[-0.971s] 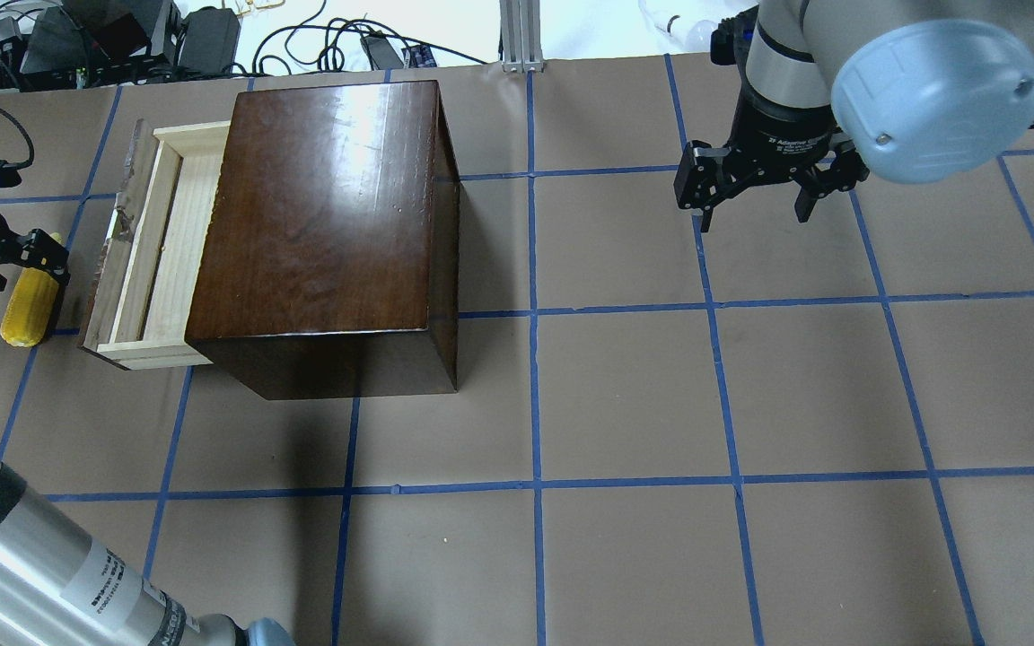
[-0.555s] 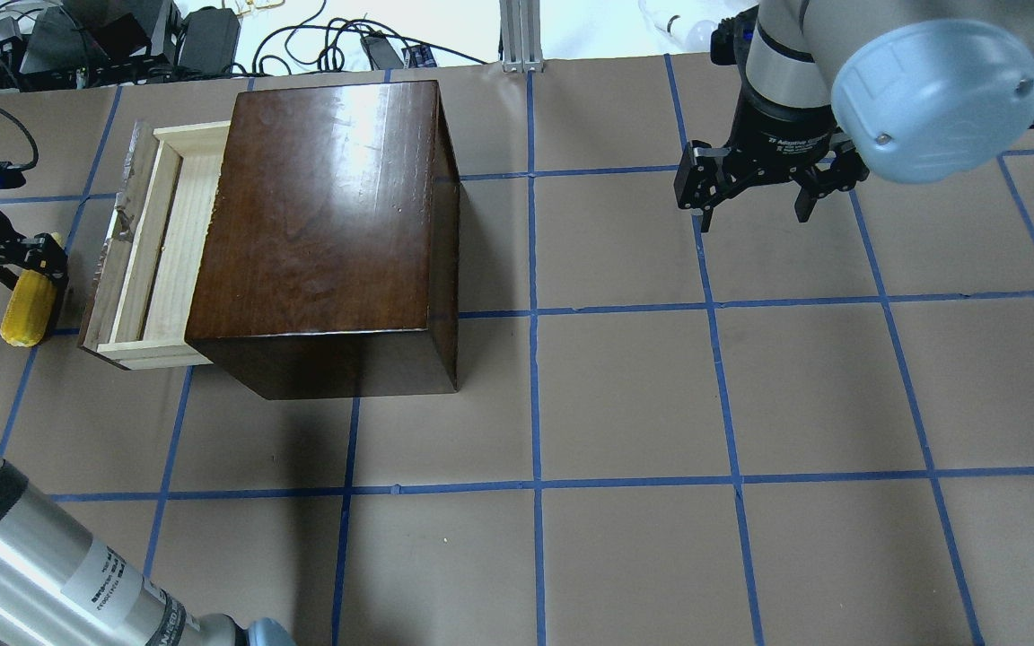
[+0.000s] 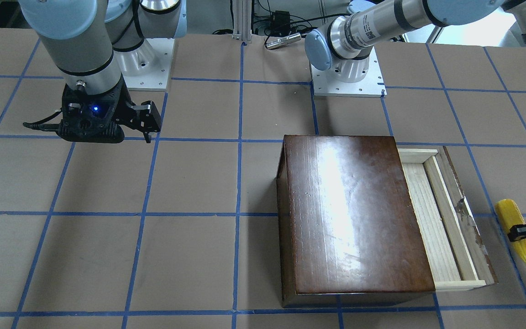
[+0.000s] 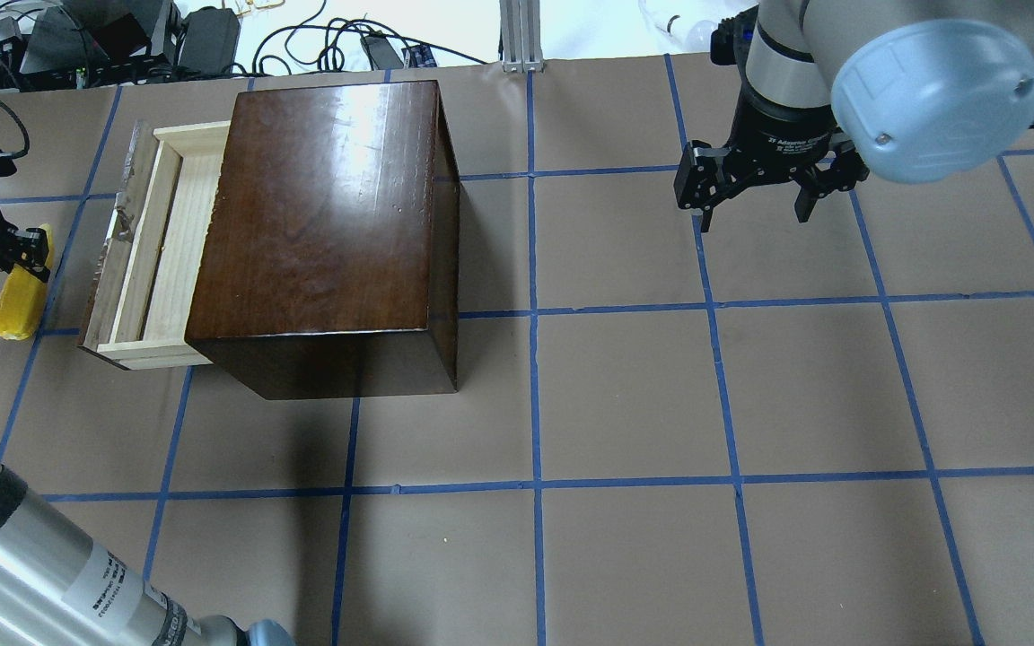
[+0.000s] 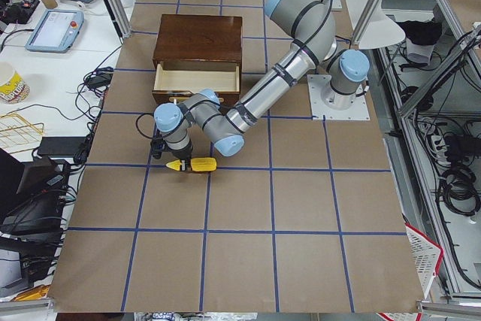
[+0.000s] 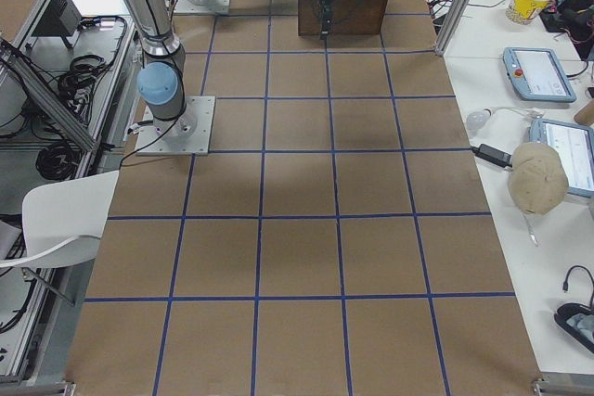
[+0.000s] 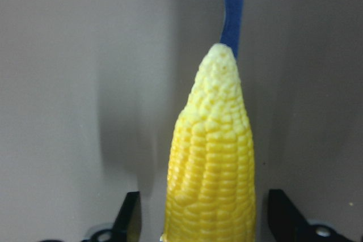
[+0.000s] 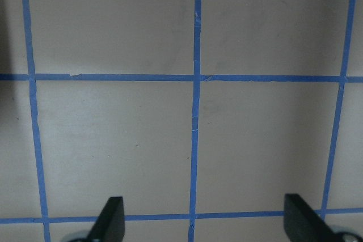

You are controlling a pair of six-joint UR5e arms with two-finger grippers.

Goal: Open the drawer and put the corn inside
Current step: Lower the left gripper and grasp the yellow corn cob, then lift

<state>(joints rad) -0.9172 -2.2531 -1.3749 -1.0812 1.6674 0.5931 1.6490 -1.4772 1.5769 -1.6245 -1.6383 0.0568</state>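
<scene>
Yellow corn lies at the far left of the worktop, just beside the drawer front, with its pointed tip aimed away from the robot. The left pincer straddles the cob with a finger on each side. It is still closing on the corn, with a gap on each side at the bottom of the wrist view. The fingers sit toward the tip half, probably because the cob is thinner there.

Next right is the drawer, pulled out of the dark wooden box toward the corn. Its pale tray is bare, so I judge the opening step done and the next step to be a short carry over the front panel.

Far right, the right pincer hangs over bare worktop with its jaws spread wide, gripping nothing — parked well apart, likely to keep clear.
</scene>
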